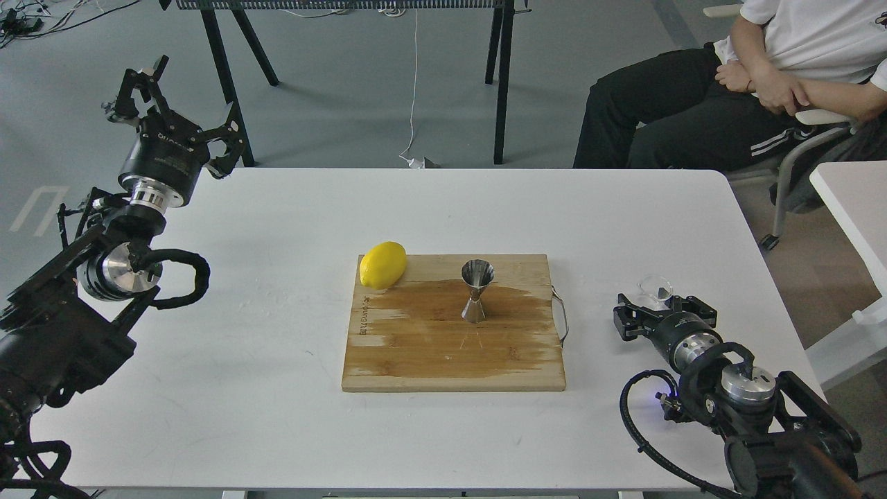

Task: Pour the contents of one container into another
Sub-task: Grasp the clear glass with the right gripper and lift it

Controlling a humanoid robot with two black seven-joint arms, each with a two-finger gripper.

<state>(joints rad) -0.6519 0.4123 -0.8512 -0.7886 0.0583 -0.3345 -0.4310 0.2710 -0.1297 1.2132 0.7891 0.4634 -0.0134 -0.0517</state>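
Observation:
The clear plastic cup (655, 287) stands on the white table to the right of the cutting board, and only its upper part shows. My right gripper (658, 309) is open right at the cup, one finger to each side of its base, hiding the lower half. I cannot tell whether the fingers touch it. The shiny steel jigger (477, 291) stands upright near the middle of the wooden cutting board (450, 360). My left gripper (179, 111) is open and empty, raised above the table's far left corner.
A yellow lemon (382, 264) lies on the board's far left corner. A dark wet patch covers much of the board. A seated person (748, 76) is behind the table's far right side. Another white table (856, 201) stands at the right.

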